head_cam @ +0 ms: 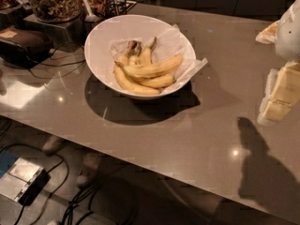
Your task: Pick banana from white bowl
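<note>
The white bowl (101, 41) stands on the grey counter at the back left, lined with crumpled white paper. Several yellow bananas lie in it. The banana (152, 69) lies loose across the top, its thin stem pointing left. Other bananas joined at a brown stem end (133, 47) lie under and behind it. My gripper (281, 95) hangs at the right edge of the camera view, above the counter and well to the right of the bowl, holding nothing that I can see.
A glass jar of granola (54, 1) and a utensil holder (115, 3) stand behind the bowl. A black device (23, 43) with cables sits at the left. The counter's front edge runs diagonally; a box (21, 179) and cables lie on the floor below.
</note>
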Controlling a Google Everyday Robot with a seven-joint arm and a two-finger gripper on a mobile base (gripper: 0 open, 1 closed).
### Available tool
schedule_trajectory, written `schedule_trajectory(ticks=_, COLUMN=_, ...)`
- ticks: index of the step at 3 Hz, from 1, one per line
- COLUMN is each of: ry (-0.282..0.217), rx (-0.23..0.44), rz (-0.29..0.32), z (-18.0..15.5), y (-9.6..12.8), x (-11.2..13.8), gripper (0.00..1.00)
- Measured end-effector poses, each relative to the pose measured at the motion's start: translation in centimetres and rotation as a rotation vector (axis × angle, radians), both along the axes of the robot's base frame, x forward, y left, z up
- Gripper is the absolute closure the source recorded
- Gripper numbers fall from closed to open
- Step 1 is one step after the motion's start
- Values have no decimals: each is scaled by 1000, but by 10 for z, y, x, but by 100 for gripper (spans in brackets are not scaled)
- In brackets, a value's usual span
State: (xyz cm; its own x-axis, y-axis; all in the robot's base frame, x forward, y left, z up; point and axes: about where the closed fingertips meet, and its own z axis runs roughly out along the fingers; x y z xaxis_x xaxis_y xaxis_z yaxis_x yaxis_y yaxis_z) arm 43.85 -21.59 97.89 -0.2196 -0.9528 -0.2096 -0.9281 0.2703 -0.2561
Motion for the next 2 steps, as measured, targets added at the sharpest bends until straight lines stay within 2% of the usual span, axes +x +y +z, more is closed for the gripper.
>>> schedule_trajectory(ticks=1, ry=-2, rx=0, rz=1, z=1, y=1, x=1, gripper=0)
schedule_trajectory(ticks=2, ry=2, rx=-30, rz=30, z=6, y=12, x=9, gripper=0)
